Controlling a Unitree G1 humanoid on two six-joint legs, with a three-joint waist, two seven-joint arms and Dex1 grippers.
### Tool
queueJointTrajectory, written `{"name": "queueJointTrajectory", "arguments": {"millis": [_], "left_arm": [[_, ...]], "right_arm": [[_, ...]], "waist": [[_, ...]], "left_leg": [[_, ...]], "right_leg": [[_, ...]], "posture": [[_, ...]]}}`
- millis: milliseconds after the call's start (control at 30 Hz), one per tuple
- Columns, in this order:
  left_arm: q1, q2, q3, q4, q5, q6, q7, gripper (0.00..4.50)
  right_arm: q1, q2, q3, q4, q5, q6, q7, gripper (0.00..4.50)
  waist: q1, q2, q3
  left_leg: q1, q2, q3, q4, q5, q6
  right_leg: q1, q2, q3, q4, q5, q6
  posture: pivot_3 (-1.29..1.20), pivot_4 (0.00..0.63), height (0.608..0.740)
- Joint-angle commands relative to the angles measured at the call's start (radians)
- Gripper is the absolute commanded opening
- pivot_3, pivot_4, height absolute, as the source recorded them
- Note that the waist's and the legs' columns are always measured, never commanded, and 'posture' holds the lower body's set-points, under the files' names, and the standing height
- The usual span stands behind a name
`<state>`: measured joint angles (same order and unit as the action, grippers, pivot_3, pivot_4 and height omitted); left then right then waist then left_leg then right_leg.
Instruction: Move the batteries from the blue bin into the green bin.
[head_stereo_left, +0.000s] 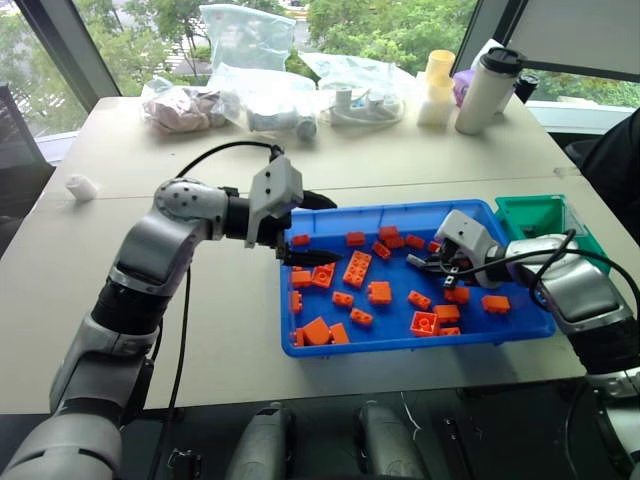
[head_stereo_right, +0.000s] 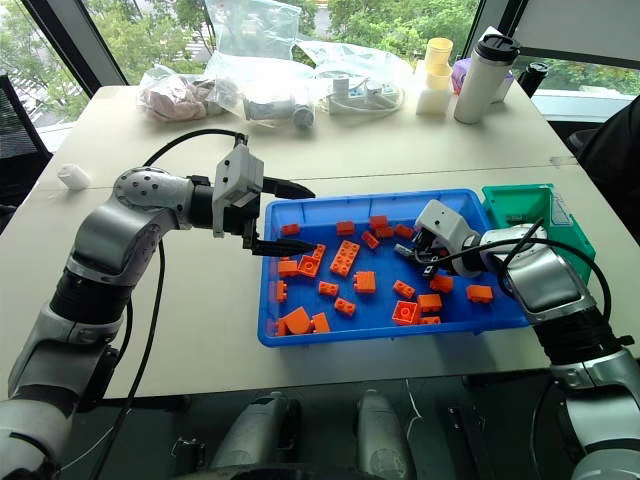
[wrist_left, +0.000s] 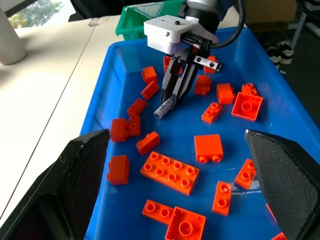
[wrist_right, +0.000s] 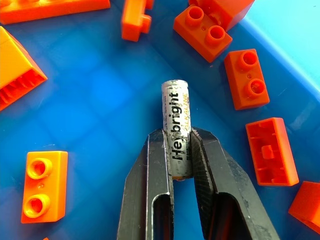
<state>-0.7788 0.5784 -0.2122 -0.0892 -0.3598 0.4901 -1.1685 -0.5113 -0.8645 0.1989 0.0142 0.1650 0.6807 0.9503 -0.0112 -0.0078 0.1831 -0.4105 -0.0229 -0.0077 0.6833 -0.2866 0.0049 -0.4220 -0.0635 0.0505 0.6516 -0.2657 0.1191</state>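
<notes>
- On the pale counter (head_stereo_left: 200, 330) in front of us sits the blue bin (head_stereo_left: 515, 330), wide and shallow, with orange bricks (head_stereo_left: 357, 268) scattered loose over its floor.
- At the blue bin's far right corner stands the green bin (head_stereo_left: 540, 215), smaller and deeper, just beside the blue rim; we cannot tell whether the two rims touch.
- Our right gripper (wrist_right: 182, 165) reaches down into the right half of the blue bin with its two black fingers (wrist_right: 155, 195) clamped on one of the batteries (wrist_right: 176, 112), a silver-grey cylinder with dark lettering along its side.
- That battery is pinched near one end, and the other end sticks out past the fingertips over the blue floor, with bricks lying close on several sides but none touching it.
- From the left wrist view the same battery (wrist_left: 164, 107) slants downward out of the right gripper (wrist_left: 176, 92); whether its low tip rests on the bin floor or hangs just above it we cannot say for sure.
- Our left gripper (head_stereo_left: 300, 228) hangs over the blue bin's left end, above its far-left bricks, pointing across toward the right gripper.
- Its fingers (wrist_left: 75, 185) stand wide apart with nothing between them.
- At the far edge of the counter lie clear plastic bags (head_stereo_left: 250, 60), a white tumbler with a dark lid (head_stereo_left: 487, 90) and a pale yellow cup (head_stereo_left: 437, 85), all well apart from the bins.
- Near the counter's left edge lies a small white object (head_stereo_left: 81, 187), alone.
</notes>
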Motion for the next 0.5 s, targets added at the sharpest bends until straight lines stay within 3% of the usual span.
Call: {"name": "queueJointTrajectory", "arguments": {"millis": [33,133,267,500], "left_arm": [[-0.011,0.001,0.02,-0.026,-0.008,-0.009,0.003,4.5],[-0.013,-0.001,0.025,-0.023,-0.014,-0.007,0.003,4.5],[-0.034,-0.036,0.062,-0.006,-0.049,0.012,0.036,4.5],[-0.074,-0.114,0.105,0.021,-0.118,0.056,0.081,4.5]], "right_arm": [[0.007,-0.025,-0.042,-0.061,-0.003,0.016,-0.004,0.03],[0.004,-0.042,-0.114,-0.112,0.038,0.048,-0.002,0.03],[-0.019,-0.047,-0.322,-0.153,0.133,0.133,-0.045,0.03],[0.018,-0.104,-0.604,-0.068,0.083,0.184,-0.266,0.03]], "waist": [[0.0,0.0,0.0],[0.0,0.0,0.0],[0.002,0.0,0.0],[0.007,0.0,0.0]], "left_leg": [[0.0,0.0,0.0,0.0,0.0,0.0],[0.0,0.0,0.0,0.0,0.0,0.0],[0.0,0.0,0.0,0.0,0.0,0.0],[0.0,0.0,0.0,0.0,0.0,0.0]], "right_leg": [[0.0,0.0,0.0,0.0,0.0,0.0],[0.0,0.0,0.0,0.0,0.0,0.0],[0.0,0.0,0.0,0.0,0.0,0.0],[0.0,-0.001,0.0,0.0,0.0,0.0]], "posture": [[0.0,0.15,0.74],[0.0,0.15,0.74],[0.0,0.15,0.74],[0.0,0.15,0.74]]}}
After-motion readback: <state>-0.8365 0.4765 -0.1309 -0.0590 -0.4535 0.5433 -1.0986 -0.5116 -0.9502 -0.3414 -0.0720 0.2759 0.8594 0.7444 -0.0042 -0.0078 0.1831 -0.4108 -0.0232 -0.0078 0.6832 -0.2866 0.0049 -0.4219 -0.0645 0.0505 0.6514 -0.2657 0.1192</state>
